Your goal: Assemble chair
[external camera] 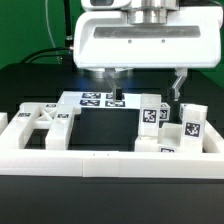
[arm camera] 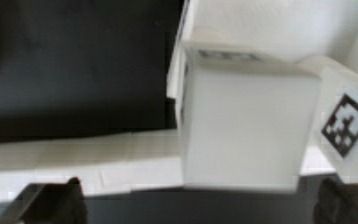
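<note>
Currently the gripper [external camera: 147,93] hangs with jaws spread wide, gripping nothing. A tagged white chair block [arm camera: 247,130] stands between the fingertips [arm camera: 48,203], touching neither.

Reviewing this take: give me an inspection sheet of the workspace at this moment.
Surface: black table, low white wall along its front.
Job's things: cut-out panel lying at the exterior view's left; tagged blocks standing at its right; these blocks fitted into a white base piece.
Clutter: nothing seen; only the marker board lying flat behind the parts.
Pincer: open, holding nothing, above the tagged blocks.
Cables: black cables behind the table, at the exterior view's left.
Surroundings: bright green backdrop, nothing seen.
</note>
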Available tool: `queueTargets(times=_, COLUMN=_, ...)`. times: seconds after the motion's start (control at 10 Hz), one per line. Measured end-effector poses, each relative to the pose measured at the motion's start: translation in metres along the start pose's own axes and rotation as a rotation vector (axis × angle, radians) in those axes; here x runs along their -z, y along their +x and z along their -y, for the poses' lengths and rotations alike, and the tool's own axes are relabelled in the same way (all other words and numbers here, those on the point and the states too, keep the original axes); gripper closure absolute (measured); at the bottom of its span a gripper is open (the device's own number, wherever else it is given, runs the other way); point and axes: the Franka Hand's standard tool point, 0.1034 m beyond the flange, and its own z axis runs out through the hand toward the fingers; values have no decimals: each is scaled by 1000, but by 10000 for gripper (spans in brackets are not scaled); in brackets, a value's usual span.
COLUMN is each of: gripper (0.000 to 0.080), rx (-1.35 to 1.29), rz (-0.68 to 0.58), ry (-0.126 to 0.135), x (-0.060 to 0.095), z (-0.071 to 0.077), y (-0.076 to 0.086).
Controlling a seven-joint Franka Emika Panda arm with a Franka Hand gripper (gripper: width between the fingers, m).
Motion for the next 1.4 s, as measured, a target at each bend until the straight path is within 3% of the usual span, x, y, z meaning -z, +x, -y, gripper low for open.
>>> queueTargets(times=0.4, gripper=151, rx=9, rz=9, ry=-1, x=-4, z=3, y=-4)
queueTargets(times=0.6, gripper=388, rx=7, rz=5, ry=-2, x=-2, z=1, y=-2)
queueTargets(times=0.7, gripper=388, rx=7, rz=3, ry=-2, x=-3, z=1, y=-2)
queueTargets(times=0.8, gripper=512, rx=9, rz=-5, ry=-2, x=-3, z=3, y=-1)
queueTargets(times=1.1, gripper=512, rx=-12, rz=-5, ry=-2, x=-3, z=2, y=-1)
queueTargets(times=1.4, gripper=512, rx=-283, rz=-3, ry=10, x=-4, z=3, y=-1)
